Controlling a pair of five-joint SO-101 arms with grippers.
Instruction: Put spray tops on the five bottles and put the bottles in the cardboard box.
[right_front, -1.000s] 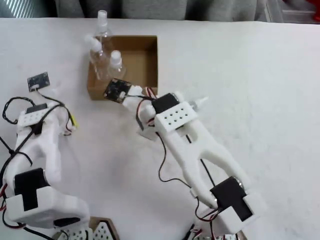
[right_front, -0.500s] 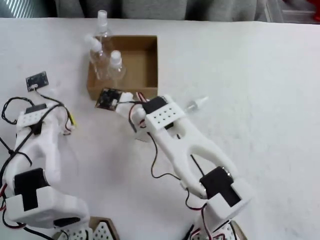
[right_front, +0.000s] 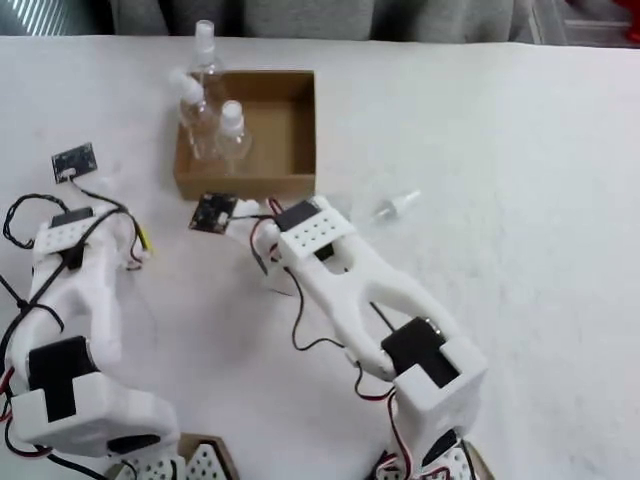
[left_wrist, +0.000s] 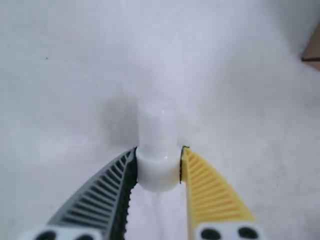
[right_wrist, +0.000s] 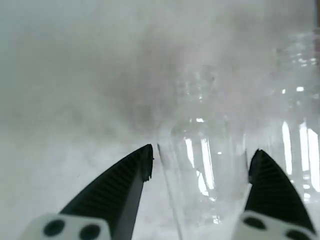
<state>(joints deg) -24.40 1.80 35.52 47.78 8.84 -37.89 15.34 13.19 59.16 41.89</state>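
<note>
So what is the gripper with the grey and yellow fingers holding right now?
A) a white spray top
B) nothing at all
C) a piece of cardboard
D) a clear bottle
A: in the left wrist view, the left gripper is clamped on both sides of a white spray top.

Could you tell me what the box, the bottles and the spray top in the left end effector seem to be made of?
Box: brown, matte, thin walls, likely cardboard.
Bottles: see-through with bright glints, probably clear plastic, possibly glass.
Spray top: opaque white, smooth, softly glossy, likely moulded plastic.
</note>
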